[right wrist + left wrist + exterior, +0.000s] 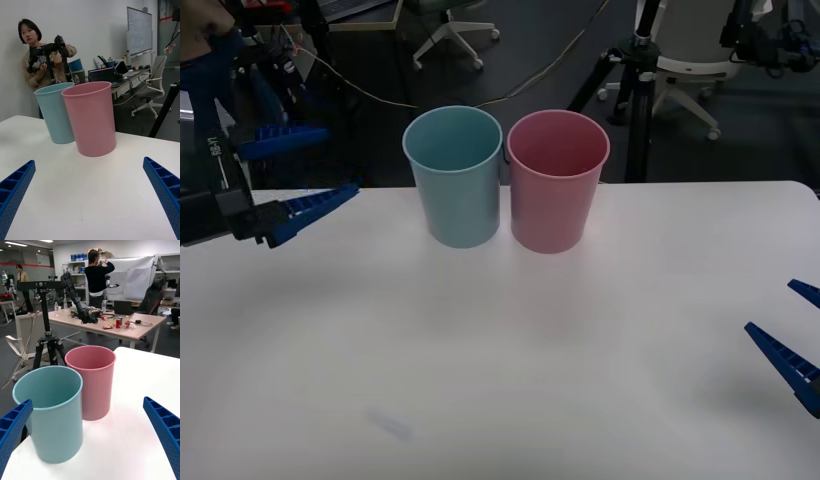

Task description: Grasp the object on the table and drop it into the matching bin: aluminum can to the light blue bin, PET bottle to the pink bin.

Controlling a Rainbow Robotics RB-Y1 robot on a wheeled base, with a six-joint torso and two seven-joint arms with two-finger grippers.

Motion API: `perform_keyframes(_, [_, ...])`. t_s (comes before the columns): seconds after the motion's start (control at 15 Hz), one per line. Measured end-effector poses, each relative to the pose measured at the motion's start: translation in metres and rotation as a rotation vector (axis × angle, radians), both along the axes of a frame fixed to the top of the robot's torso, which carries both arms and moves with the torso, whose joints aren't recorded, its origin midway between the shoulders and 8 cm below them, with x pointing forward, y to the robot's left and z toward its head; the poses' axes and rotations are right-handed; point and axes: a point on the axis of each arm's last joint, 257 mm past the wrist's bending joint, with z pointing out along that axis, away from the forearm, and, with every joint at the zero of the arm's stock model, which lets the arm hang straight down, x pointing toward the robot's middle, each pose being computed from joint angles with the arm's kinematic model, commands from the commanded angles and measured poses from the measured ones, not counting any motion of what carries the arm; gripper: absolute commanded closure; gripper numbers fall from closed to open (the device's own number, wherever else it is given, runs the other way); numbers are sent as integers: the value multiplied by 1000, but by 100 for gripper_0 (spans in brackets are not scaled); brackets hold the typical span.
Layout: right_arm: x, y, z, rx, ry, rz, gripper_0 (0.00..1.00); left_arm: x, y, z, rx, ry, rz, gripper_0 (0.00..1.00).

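While bins touch, both grippers hang apart.

A black tripod (635, 90) and office chair (690, 70) stand behind.

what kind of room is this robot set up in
Probably a robotics lab or shared office workspace: a camera tripod and rolling office chairs stand behind the white table, and a work desk cluttered with equipment sits beyond the pink bin.

Lab-office: whiteboard (139, 30), tripod (47, 338), office chairs (680, 75).
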Motion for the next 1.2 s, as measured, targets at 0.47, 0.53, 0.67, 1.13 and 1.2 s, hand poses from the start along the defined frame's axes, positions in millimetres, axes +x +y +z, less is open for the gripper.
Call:
perform_keyframes(0.47, [0, 0, 0, 0, 0, 0, 0, -41, 32, -46, -30, 45, 91, 0])
perform_keyframes(0.53, [0, 0, 0, 0, 0, 0, 0, -47, 35, -50, -27, 44, 105, 0])
perform_keyframes(0.67, [0, 0, 0, 0, 0, 0, 0, -60, 38, -62, -19, 54, 122, 0])
perform_keyframes(1.13, [0, 0, 0, 0, 0, 0, 0, -107, 43, -102, -72, 112, 135, 0])
perform_keyframes(1.2, [0, 0, 0, 0, 0, 0, 0, -114, 46, -107, -67, 122, 136, 0])
